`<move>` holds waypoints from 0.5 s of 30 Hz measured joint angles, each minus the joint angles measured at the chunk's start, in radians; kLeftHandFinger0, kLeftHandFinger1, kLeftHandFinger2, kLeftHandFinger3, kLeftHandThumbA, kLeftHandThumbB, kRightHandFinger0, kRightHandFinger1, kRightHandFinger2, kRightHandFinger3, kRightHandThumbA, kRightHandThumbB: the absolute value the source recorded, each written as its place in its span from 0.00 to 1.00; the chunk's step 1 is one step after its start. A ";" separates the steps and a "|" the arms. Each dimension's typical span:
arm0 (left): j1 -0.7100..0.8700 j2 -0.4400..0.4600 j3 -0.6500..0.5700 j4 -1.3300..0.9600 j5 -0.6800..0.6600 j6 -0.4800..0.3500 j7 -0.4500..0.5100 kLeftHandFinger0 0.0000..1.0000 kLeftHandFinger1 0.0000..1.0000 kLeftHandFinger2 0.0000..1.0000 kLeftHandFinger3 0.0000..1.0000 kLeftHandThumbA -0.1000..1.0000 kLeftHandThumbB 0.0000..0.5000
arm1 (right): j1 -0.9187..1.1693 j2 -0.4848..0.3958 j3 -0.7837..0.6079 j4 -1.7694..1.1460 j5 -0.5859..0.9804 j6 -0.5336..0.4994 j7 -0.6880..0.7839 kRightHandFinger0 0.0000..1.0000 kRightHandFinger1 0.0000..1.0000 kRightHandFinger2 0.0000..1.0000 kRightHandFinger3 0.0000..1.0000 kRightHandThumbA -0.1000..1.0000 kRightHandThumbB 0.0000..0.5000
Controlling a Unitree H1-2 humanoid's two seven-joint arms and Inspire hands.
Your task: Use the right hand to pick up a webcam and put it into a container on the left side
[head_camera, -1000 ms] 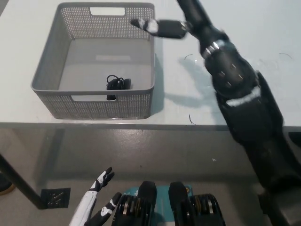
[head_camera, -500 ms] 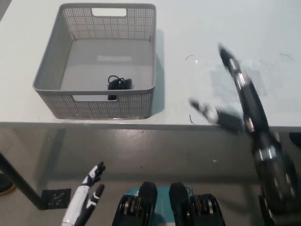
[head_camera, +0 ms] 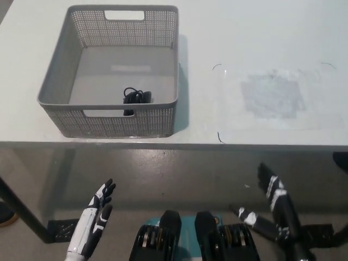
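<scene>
A black webcam [head_camera: 134,99] with its coiled cable lies on the floor of the grey mesh basket [head_camera: 62,70], near the front wall. The basket stands on the left half of the white table. My black right hand [head_camera: 272,209] hangs below the table's front edge at the lower right, open, fingers spread and holding nothing. My white left hand [head_camera: 93,217] rests low at the lower left, open as well.
A clear plastic sheet [head_camera: 269,98] with a greyish patch lies flat on the right half of the table [head_camera: 217,32]. A dark table leg [head_camera: 19,209] runs down at the far left over the grey floor.
My right arm has swung from above the basket's right rim back across the table and down below its front edge. The webcam stays in the basket. The left hand shifted slightly.
</scene>
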 measured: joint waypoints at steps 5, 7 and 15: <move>0.016 -0.007 -0.003 -0.002 -0.017 0.000 0.000 1.00 1.00 1.00 1.00 1.00 0.41 | 0.017 0.023 0.000 0.065 0.064 -0.040 0.026 1.00 1.00 1.00 1.00 1.00 0.17; 0.034 -0.011 -0.005 -0.002 -0.023 -0.001 -0.002 1.00 1.00 1.00 1.00 1.00 0.41 | 0.025 0.023 0.001 0.083 0.082 -0.049 0.034 1.00 1.00 1.00 1.00 1.00 0.19; 0.086 -0.017 -0.012 -0.002 -0.031 -0.002 -0.002 1.00 1.00 1.00 1.00 1.00 0.38 | 0.070 0.015 0.001 0.130 0.113 -0.084 0.056 1.00 1.00 1.00 1.00 1.00 0.18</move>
